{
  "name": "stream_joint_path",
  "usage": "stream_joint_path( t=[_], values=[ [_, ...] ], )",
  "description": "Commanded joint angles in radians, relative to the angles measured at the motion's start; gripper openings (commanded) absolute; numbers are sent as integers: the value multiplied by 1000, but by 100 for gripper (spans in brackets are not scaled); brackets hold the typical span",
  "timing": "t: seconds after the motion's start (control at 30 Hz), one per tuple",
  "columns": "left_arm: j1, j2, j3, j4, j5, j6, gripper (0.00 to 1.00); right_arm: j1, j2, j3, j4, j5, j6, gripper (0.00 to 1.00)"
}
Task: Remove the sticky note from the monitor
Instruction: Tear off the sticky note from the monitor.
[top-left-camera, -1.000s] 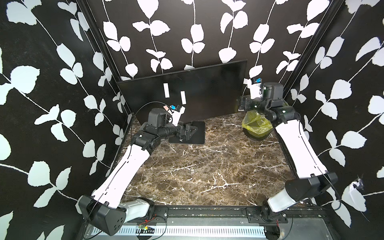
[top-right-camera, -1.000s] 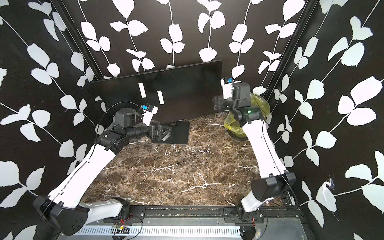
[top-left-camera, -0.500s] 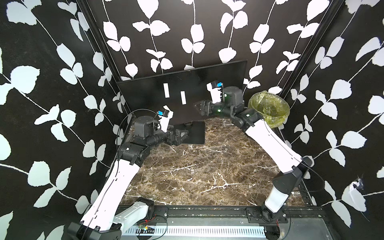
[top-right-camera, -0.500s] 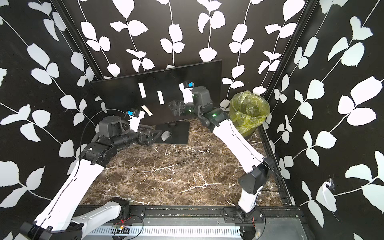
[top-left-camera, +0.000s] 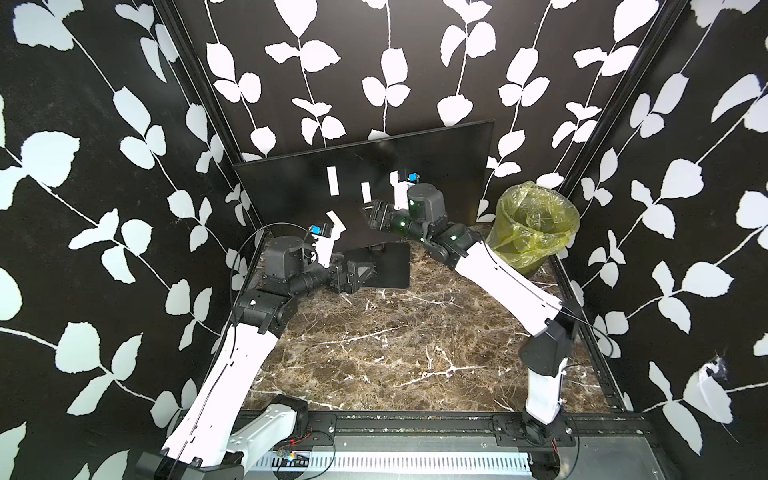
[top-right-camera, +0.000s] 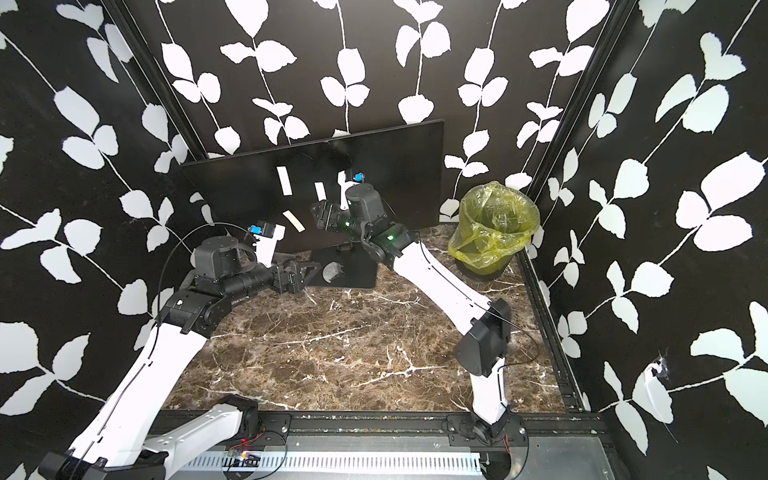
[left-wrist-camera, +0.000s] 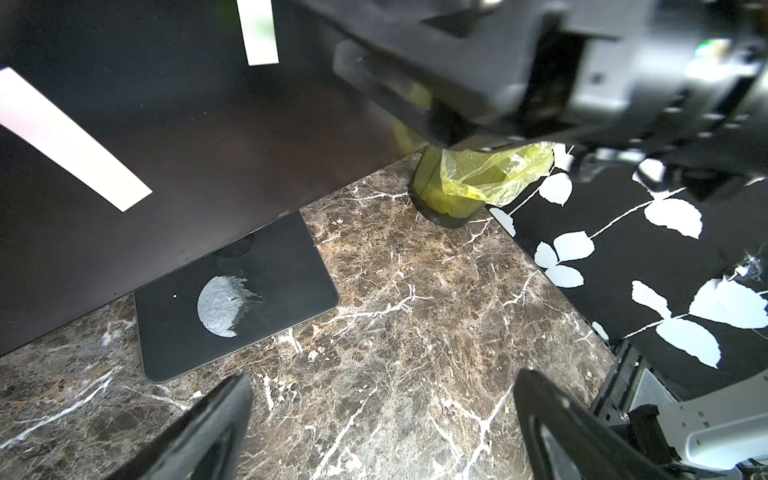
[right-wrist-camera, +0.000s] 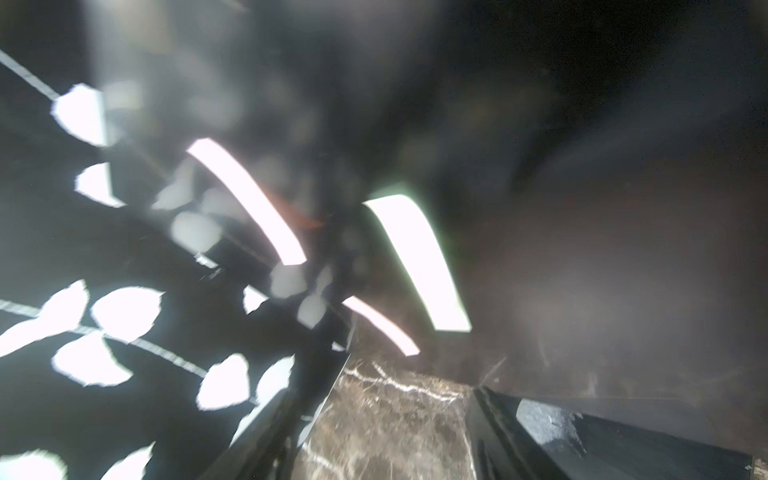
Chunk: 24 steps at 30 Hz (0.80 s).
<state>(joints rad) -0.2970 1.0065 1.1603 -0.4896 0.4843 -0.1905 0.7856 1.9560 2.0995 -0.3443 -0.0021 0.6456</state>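
Where the bench (top-left-camera: 395, 345) meets its back right corner, the bin (top-left-camera: 540, 253) stands lined with a yellow bag (top-left-camera: 511, 245); I cannot read its contents. I see the monitor (top-left-camera: 440, 166) upright at the back, with three white notes (top-left-camera: 333, 180) on its screen. The right tool (top-left-camera: 371, 216) reaches toward the middle note, jaws apart and empty. The left tool (left-wrist-camera: 382, 378) is held well above the desk, jaws apart.

I see, blurred, the dark monitor (right-wrist-camera: 582, 199) bearing three white sticky notes (right-wrist-camera: 419, 262), leaf-patterned wall (right-wrist-camera: 104, 316) beside it, marbled desk (right-wrist-camera: 386, 428) under its base plate (right-wrist-camera: 631, 444).
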Motion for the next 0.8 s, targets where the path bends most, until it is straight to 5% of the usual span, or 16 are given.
stream_joint_path(
  t=[0.0, 0.77],
  values=[
    [8, -18, -12, 22, 22, -1, 99, 5, 35, 81, 10, 56, 13, 66],
    [15, 0, 7, 6, 36, 13, 99, -2, 199, 279, -77, 55, 33, 62]
  ],
)
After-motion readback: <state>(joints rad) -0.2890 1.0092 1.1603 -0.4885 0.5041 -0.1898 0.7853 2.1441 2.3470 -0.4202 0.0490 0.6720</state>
